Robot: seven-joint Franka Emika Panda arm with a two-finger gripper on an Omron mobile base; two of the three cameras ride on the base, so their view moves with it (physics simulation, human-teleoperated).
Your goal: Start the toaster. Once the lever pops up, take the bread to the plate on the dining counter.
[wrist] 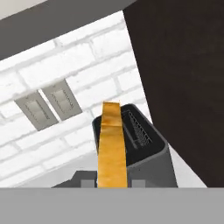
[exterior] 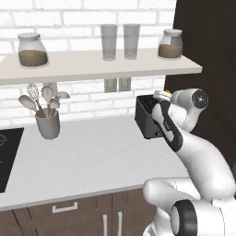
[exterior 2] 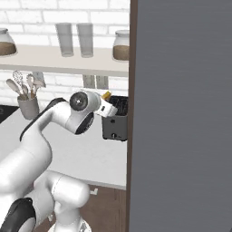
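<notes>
Hand view looks along the closed hand (wrist: 113, 183), whose two dark tips pinch the bread (wrist: 112, 144) edge-on: a golden-brown crust strip rising from between the tips. Behind the slice stands the toaster (wrist: 151, 164), dark grey, with one open slot and its wire guides visible to the right of the bread. The slice's far end lies over the toaster's left slot; whether it is clear of the slot or partly in it cannot be told. White brick wall with two grey outlets (wrist: 48, 103) sits beyond, and a dark panel (wrist: 183, 78) fills the right.

From the left base view, the toaster (exterior: 146, 119) sits on the pale bench (exterior: 92, 156) at its far right, against the dark tall unit. The white arm bends over it, and a sliver of the bread (exterior: 162, 94) shows just above the toaster's top, beside the wrist. A grey holder of utensils (exterior: 46, 120) stands well apart to the left, near a black cooktop (exterior: 7, 156). On the shelf (exterior: 92, 67) above are two jars and two glasses.

From the right base view, the toaster (exterior 2: 115, 122) is just beyond the wrist, with an orange tip of the bread (exterior 2: 106, 95) above it.
</notes>
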